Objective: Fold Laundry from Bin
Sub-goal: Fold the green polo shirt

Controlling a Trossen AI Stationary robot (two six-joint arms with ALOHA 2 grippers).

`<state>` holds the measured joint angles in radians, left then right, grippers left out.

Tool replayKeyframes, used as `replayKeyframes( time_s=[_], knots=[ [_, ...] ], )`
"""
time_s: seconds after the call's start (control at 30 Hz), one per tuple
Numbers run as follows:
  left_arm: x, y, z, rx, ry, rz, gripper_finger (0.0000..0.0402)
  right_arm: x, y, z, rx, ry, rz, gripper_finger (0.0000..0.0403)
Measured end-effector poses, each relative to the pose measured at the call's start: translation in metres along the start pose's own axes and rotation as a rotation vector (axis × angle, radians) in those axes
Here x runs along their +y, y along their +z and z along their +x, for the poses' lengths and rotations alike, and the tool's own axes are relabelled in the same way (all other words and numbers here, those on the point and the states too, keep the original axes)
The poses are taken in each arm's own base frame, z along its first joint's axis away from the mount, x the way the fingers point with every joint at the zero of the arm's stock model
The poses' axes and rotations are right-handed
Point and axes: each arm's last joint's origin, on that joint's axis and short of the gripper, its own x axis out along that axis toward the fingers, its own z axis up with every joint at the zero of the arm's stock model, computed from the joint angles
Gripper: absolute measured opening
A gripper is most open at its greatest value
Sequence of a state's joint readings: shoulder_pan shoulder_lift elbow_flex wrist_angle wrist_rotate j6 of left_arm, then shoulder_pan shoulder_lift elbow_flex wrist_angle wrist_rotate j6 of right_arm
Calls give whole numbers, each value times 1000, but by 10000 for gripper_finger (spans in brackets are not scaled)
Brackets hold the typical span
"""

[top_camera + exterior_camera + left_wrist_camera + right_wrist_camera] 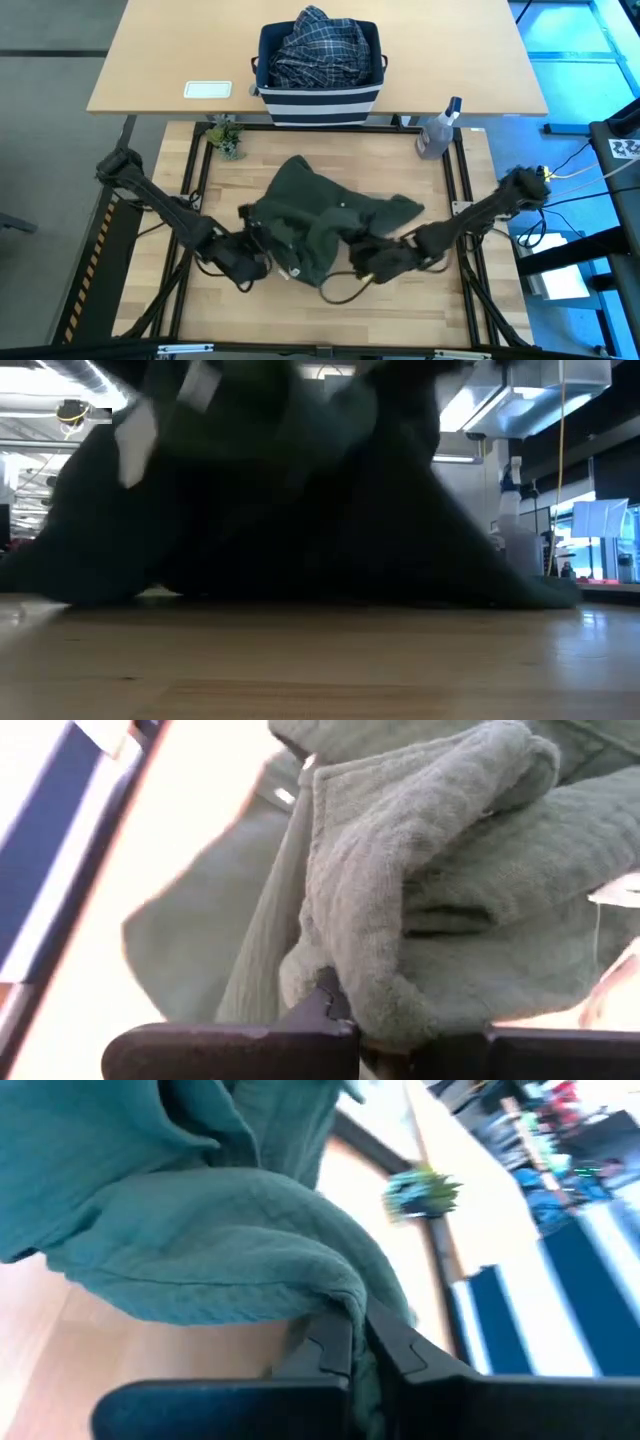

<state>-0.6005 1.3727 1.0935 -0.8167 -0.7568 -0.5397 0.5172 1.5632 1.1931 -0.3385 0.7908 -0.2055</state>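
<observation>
Olive garment (318,215) between both hands' fingers

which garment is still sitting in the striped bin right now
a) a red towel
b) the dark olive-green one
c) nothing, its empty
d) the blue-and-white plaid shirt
d: in the high view the plaid shirt fills the bin, while the olive-green garment lies out on the table, pinched by the left gripper and the right gripper.
</observation>
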Motion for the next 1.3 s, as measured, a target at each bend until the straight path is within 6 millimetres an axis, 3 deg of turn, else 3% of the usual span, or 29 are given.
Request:
replayKeyframes(
  time_s=[0.3, 0.7, 1.07, 1.3],
  knots=[
    [33, 23, -50, -335, 80, -34, 0, -71, 5, -72, -134, -212, 183, 1],
    [77, 63, -106, -640, 347, 26, 0, -132, 6, -126, -266, -441, 339, 1],
    [132, 79, -155, -799, 569, 48, 0, -170, 12, -132, -283, -633, 322, 0],
    [148, 78, -161, -873, 602, 48, 0, -180, 4, -113, -187, -681, 269, 0]
  ],
)
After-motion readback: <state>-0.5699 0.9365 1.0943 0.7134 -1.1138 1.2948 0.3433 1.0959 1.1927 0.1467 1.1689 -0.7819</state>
